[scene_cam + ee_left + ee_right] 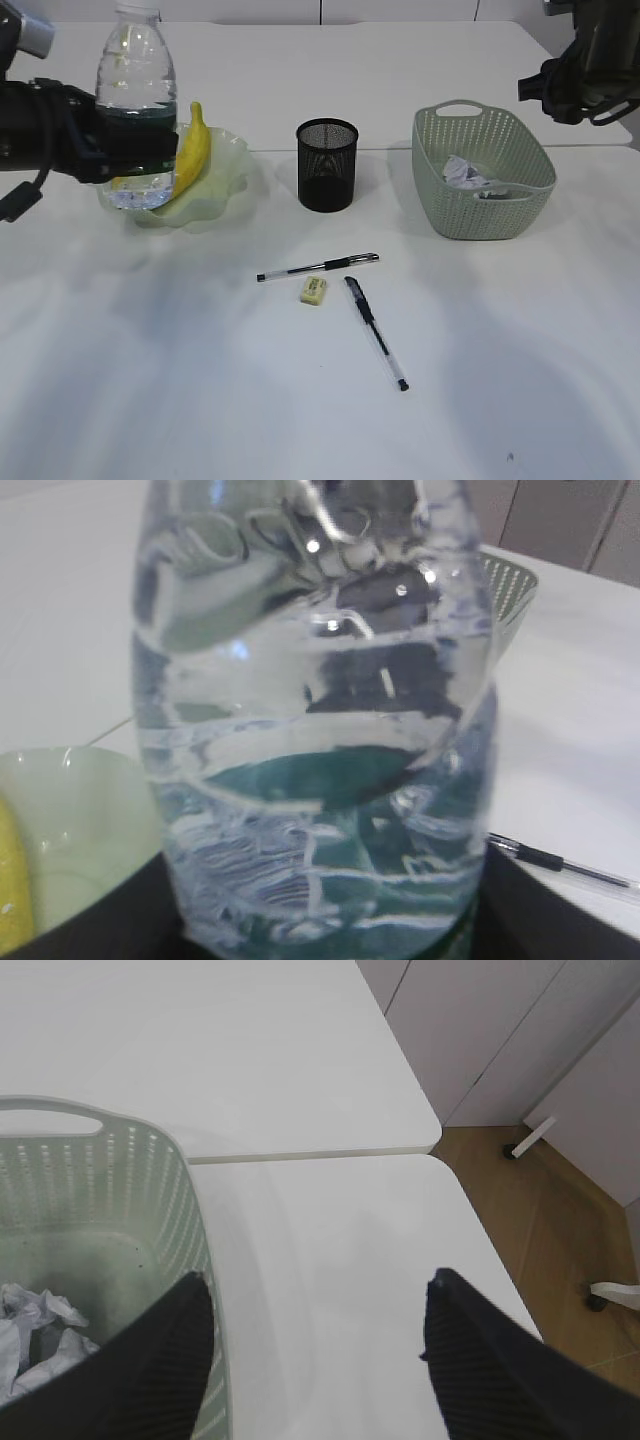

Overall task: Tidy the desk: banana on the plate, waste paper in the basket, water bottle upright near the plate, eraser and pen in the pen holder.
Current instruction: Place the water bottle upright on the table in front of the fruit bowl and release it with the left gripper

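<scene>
My left gripper (128, 148) is shut on the water bottle (135, 90), gripping it at the green label and holding it upright at the plate's left front. The bottle (310, 730) fills the left wrist view. The banana (193, 150) lies on the green plate (228, 165). Crumpled waste paper (468, 173) sits in the basket (520, 210). On the desk lie two pens (318, 267) (375, 330) and the eraser (313, 290) between them, in front of the black pen holder (327, 165). My right gripper (318, 1300) hangs open and empty above the basket's right rim (150, 1190).
Two white tables meet along a seam behind the plate and basket. In the right wrist view the desk's right edge (480, 1250) drops to a wooden floor. A pen (570, 863) shows beside the bottle in the left wrist view.
</scene>
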Controlling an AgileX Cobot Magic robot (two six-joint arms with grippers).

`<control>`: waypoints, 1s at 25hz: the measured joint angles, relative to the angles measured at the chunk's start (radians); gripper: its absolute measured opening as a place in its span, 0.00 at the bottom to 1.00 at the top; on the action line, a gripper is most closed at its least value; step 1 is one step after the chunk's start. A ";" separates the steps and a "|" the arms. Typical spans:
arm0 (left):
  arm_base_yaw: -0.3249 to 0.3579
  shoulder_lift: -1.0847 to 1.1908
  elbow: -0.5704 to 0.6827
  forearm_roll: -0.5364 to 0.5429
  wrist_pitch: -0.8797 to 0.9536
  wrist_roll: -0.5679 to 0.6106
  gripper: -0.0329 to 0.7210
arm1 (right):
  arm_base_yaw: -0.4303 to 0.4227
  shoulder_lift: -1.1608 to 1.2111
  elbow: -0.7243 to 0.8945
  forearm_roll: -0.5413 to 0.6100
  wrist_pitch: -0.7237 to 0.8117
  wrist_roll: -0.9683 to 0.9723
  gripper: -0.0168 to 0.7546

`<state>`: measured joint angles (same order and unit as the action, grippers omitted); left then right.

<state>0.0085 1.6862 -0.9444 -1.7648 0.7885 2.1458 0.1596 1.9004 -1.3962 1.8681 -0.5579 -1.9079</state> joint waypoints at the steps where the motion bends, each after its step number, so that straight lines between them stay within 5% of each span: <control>1: 0.029 0.000 0.010 0.003 0.046 0.007 0.54 | 0.000 0.000 0.000 -0.002 0.000 0.000 0.66; 7: 0.132 0.000 0.055 0.013 0.176 0.045 0.54 | 0.000 0.000 0.000 -0.006 0.002 0.019 0.66; 25: 0.138 0.174 0.080 0.013 0.228 0.175 0.54 | 0.000 0.000 0.000 -0.027 0.029 0.039 0.66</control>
<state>0.1469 1.8607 -0.8644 -1.7515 1.0166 2.3204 0.1596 1.9004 -1.3962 1.8413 -0.5290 -1.8687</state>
